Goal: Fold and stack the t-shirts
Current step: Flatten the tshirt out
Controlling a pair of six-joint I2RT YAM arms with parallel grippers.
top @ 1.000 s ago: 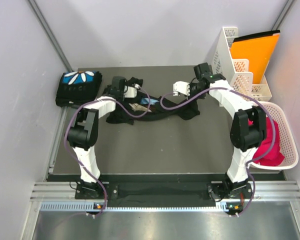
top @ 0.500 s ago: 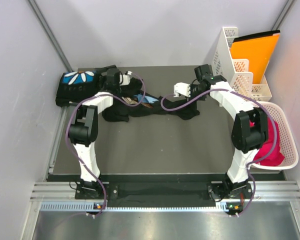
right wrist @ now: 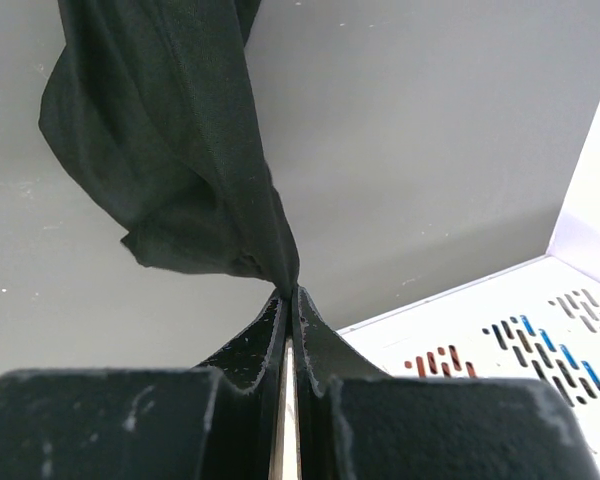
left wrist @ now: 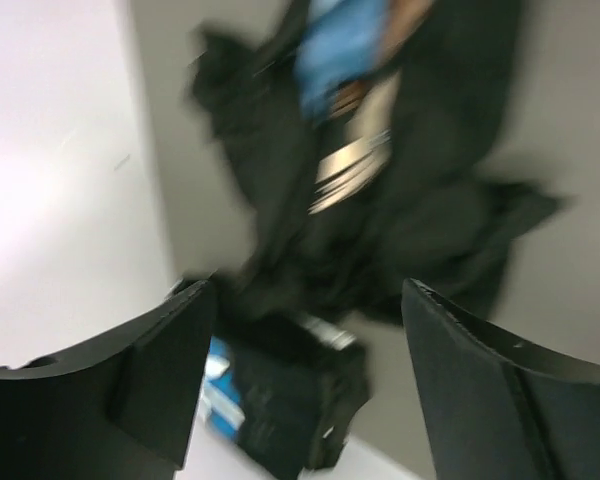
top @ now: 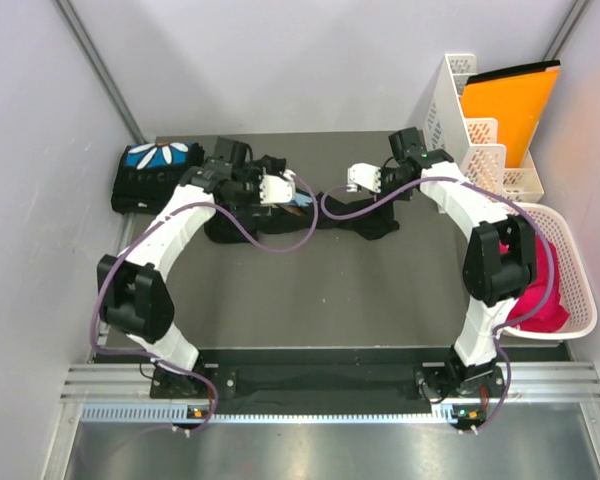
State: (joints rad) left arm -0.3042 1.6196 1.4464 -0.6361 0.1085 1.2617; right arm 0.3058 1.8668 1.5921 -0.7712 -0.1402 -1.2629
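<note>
Back-R corner of the surface [top: 310, 300]: white rack [top: 450, 110] w/ an orange folder [top: 510, 105] stood in it. Just in front of that, off the R edge, is a white basket [top: 580, 310] w/ pink cloth [top: 540, 300] inside. The R arm's elbow sits right beside the basket. Purple cables [top: 280, 245] loop off both arms over the back-middle. Plain walls close in on L, back and R.

Folded shirt [top: 155, 172] lies in the back-L corner, blue print w/ white petals facing up, tight to the L wall. Loose shirt [top: 345, 226] is strung out across the back-middle, bunched, w/ a bit of blue and tan print showing near its L end. That end lies close to the folded shirt; touching or not, can't tell from above.

L hand [top: 275, 185] hangs over the loose shirt's L part. Wrist cam is blurred but shows its fingers [left wrist: 150, 380] spread wide w/ nothing btwn them and clear of the cloth. The loose shirt lies below it, and the folded shirt past that by the wall.

R hand [top: 363, 178] is over the loose shirt's R part. Its wrist cam shows the jaws pressed tight together on a pinch of the black cloth, which gathers into a twisted bunch running away from the tips. The rack shows to one side in that view.
</note>
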